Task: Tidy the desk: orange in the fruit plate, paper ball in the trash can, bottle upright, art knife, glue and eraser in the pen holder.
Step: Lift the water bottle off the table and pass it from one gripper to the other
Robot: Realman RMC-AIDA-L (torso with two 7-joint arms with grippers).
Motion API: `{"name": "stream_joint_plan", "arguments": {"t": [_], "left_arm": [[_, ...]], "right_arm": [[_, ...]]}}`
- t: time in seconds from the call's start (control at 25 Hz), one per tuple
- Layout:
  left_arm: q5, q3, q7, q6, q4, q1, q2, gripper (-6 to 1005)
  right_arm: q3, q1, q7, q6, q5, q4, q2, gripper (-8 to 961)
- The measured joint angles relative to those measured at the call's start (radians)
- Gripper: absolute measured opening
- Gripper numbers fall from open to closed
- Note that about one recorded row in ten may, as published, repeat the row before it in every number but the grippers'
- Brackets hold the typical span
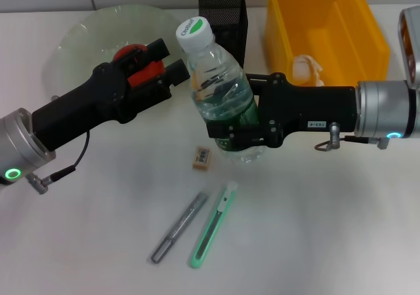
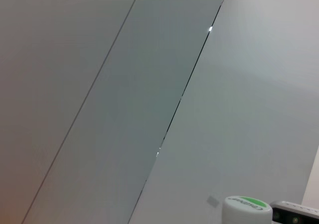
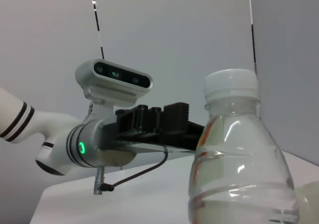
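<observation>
The right gripper (image 1: 241,132) is closed around the lower body of the bottle (image 1: 220,92), which stands upright near the desk's centre, its base at or just above the surface; which one cannot be told. At ten o'clock from the bottle the left gripper (image 1: 172,63) hangs with its jaws parted and nothing between them, over the near edge of the fruit plate (image 1: 79,36), where the orange (image 1: 126,50) already lies. The bottle looks partly filled, so it is probably bottom-heavy; its thin clear wall would dent and slip under a hard squeeze, so the low, ribbed section suits a hold best. At seven o'clock from the bottle lies the eraser (image 1: 202,158), and further toward six the art knife (image 1: 214,225) and glue (image 1: 179,227), both slim, stiff and best pinched mid-length. The pen holder (image 1: 224,14) stands at twelve.
</observation>
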Motion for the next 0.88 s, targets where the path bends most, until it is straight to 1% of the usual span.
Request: {"name": "stream_joint_plan", "arguments": {"t": [0.32, 0.56, 0.88], "left_arm": [[-0.008, 0.0, 0.034, 0.004, -0.03, -0.02, -0.002, 628], [-0.013, 0.002, 0.046, -0.001, -0.038, -0.031, -0.002, 625], [-0.013, 0.001, 0.065, -0.017, -0.05, -0.035, -0.001, 620]], "right_arm": [[-0.013, 0.027, -0.007, 0.022, 0.0, 0.044, 0.0, 763], [-0.048, 0.046, -0.012, 0.044, 0.0, 0.064, 0.001, 763], [-0.042, 0.055, -0.015, 0.046, 0.001, 0.073, 0.002, 763]]}}
